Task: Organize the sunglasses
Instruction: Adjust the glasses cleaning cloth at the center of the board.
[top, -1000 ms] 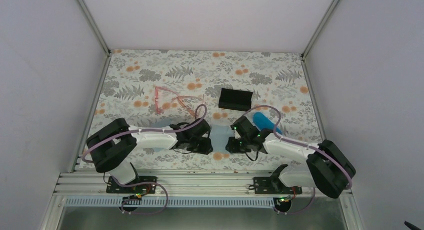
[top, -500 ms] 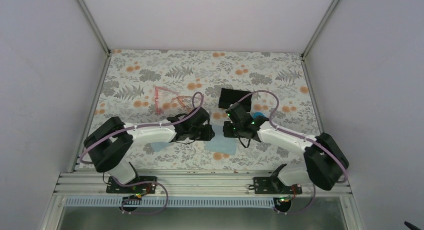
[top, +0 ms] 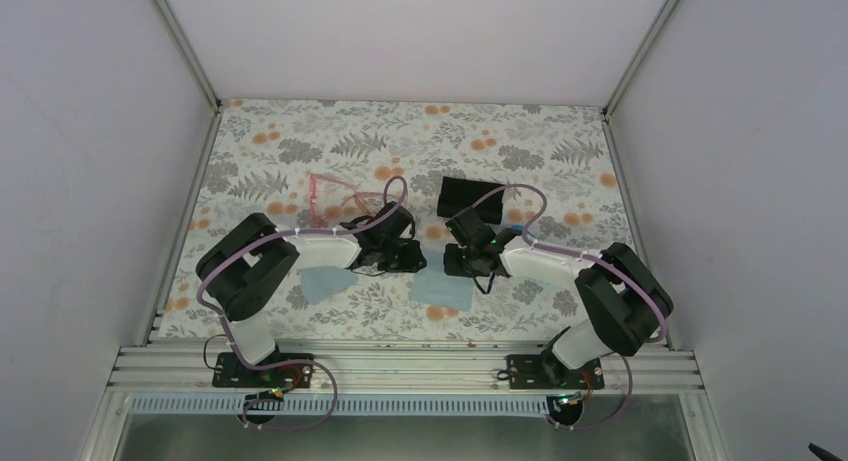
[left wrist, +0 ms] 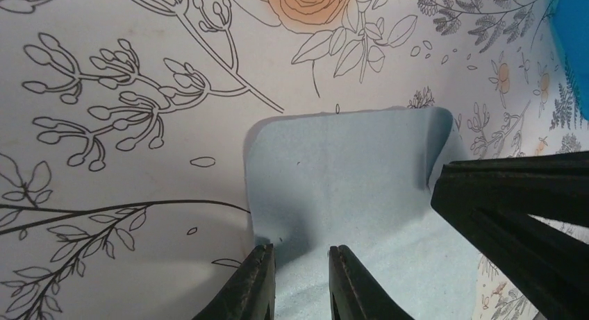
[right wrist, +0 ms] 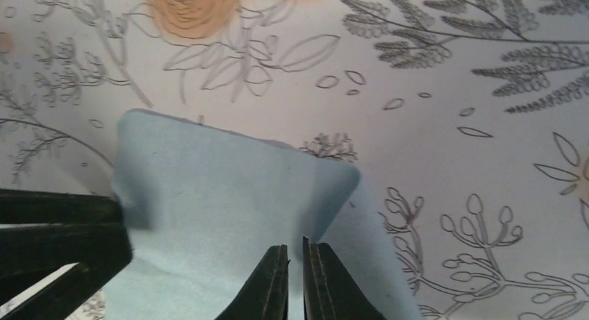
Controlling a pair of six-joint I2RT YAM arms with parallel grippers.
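The sunglasses (top: 335, 197), thin pink-red frame, lie on the floral table to the far left of both grippers, untouched. A light blue cloth (top: 440, 289) lies between the arms. My left gripper (top: 408, 258) is low over the cloth's left edge (left wrist: 333, 188), its jaws slightly apart with cloth under them. My right gripper (top: 464, 262) is shut on a raised fold at the cloth's right edge (right wrist: 229, 195). The right gripper shows as a black shape in the left wrist view (left wrist: 514, 216).
A black open box (top: 470, 197) stands behind the right gripper. A glossy blue case (top: 516, 228) peeks out by the right arm and in the left wrist view (left wrist: 573, 42). A second light blue patch (top: 325, 282) lies under the left arm.
Both grippers moved away from the near edge toward the table's middle, and the arms stretched out. The cloth still lies about where it was, with its far edge raised at the grippers.
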